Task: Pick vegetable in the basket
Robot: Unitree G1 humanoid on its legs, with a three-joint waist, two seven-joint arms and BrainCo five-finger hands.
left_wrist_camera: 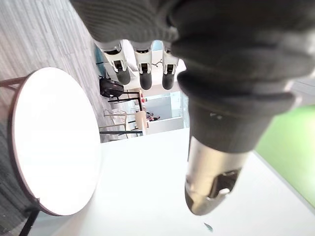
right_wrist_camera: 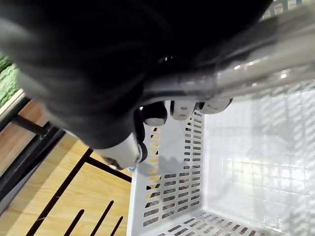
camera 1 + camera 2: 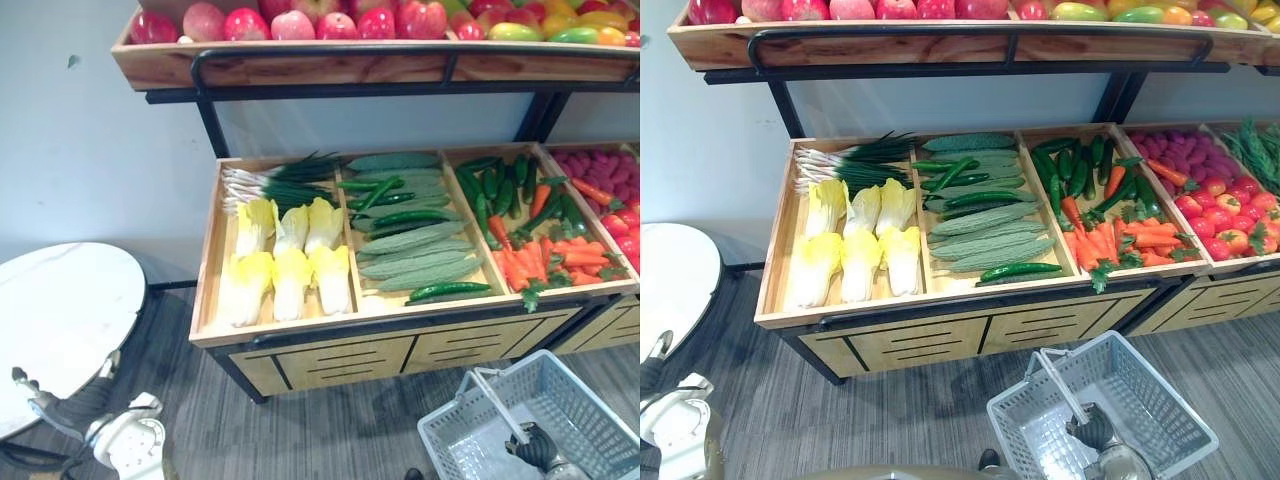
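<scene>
1. Reaching for a vegetable is, I judge, the step in hand: the basket [image 3: 1160, 390] looks empty and the free hand holds nothing.
2. The right hand [image 3: 530, 443] is curled round the handle [image 3: 495, 400]. It carries the basket low in front of the stand [image 3: 340, 362], towards its right end.
3. The left hand [image 1: 144, 69] has straight, relaxed fingers and grips nothing. It hangs low beside the table [image 3: 60, 310], left of the stand.
4. The vegetables lie in the stand's lower tray, well apart from the left hand, higher and to its right.
5. Endives [image 3: 290, 265] and spring onions [image 3: 270, 185] fill the left compartment, gourds [image 3: 415, 250] the middle one, and carrots [image 3: 540, 260] the next one to the right.
6. To do this well, the left arm should rise clear of the tray's front edge before going in, then come down on one piece from above.
7. The endives are nearest that hand and lie in tidy rows, so the fingers could close on a front one without dragging its neighbours.
8. The basket should be held level and close to the tray's front, which makes the carry across short and the drop gentle.
</scene>
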